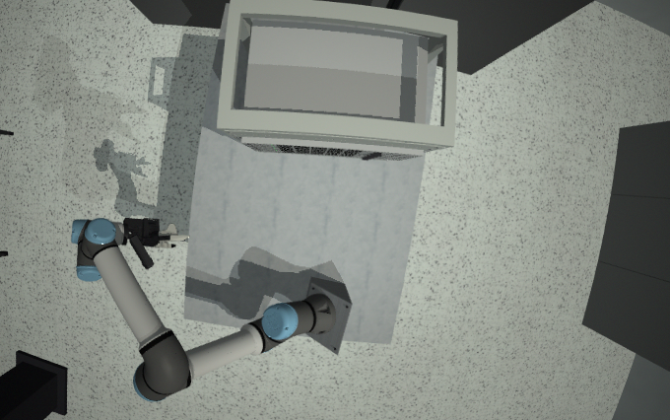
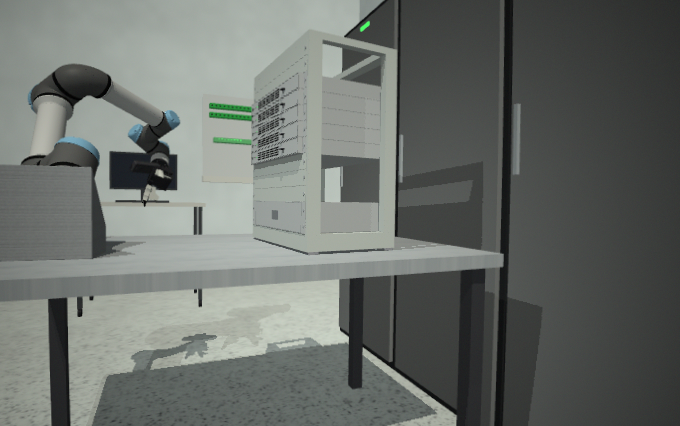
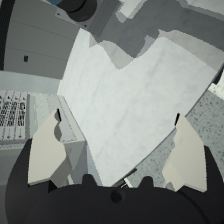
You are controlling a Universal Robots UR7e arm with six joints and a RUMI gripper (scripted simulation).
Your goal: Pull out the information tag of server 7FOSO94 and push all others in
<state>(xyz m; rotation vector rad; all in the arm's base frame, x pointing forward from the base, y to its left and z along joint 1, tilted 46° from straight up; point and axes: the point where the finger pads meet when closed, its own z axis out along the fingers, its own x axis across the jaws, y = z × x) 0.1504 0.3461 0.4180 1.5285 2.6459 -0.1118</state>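
Note:
The pale grey server rack stands at the far end of the table. Several servers with vented fronts fill its upper bays; they also show at the left edge of the wrist view. From above, one small dark tag sticks out a little from the rack's front; no printed tag can be read. My gripper is open and empty. It hangs beside the table's left edge, far from the rack.
The arm's base sits on a grey pedestal at the near end of the table. Tall dark cabinets stand right behind the rack. A desk with a monitor is in the background. A black box lies on the floor.

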